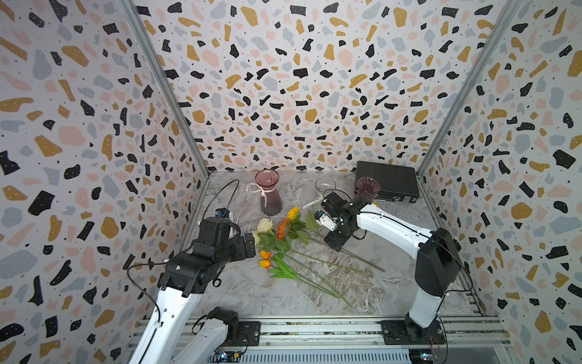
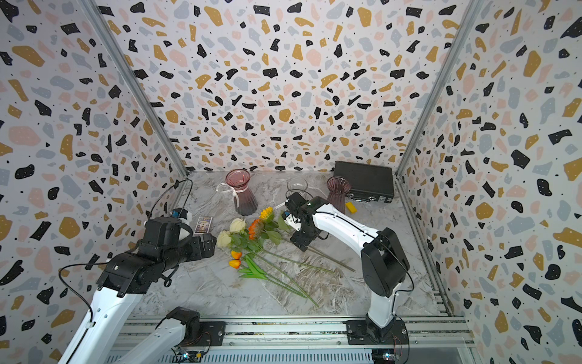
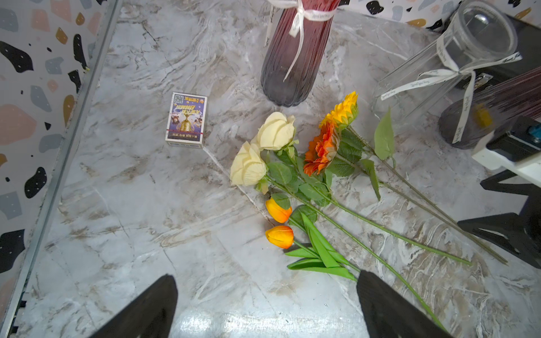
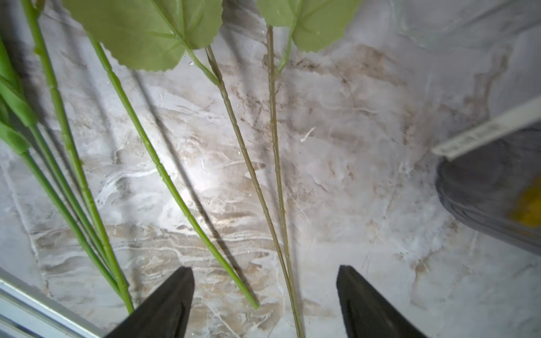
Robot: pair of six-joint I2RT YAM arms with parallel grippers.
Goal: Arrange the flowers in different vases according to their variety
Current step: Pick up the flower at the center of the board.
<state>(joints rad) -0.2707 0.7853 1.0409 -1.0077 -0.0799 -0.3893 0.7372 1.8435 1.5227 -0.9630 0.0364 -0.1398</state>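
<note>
Jaws of the right gripper [image 4: 265, 272] stand apart, low over the marble table [image 4: 366, 175]. The two thin olive stems [image 4: 277, 164] of the daisy-like blooms run between them, clear of either finger. The left gripper [image 3: 265, 278] hangs above the table with its jaws wide too, holding nothing, just beside the tulip leaves [image 3: 319, 248]. All six flowers [image 1: 283, 239] lie flat on the table in a fan between the two arms, heads toward the left arm. Two cream roses [image 3: 276, 131] lie side by side, the orange daisy [image 3: 322, 149] and yellow daisy [image 3: 345, 109] next to them, and two orange tulips [image 3: 279, 235] nearer the front. Behind the blooms stands the pink-red vase [image 1: 269, 195]. The clear vase [image 1: 324, 186] and the purple-brown vase [image 1: 367, 189] stand farther right, just behind the right arm's wrist. A black case [image 1: 390, 179] lies in the back right corner, a printed box [image 3: 186, 120] near the left wall, and a yellow block [image 2: 351, 207] beside the purple-brown vase.
</note>
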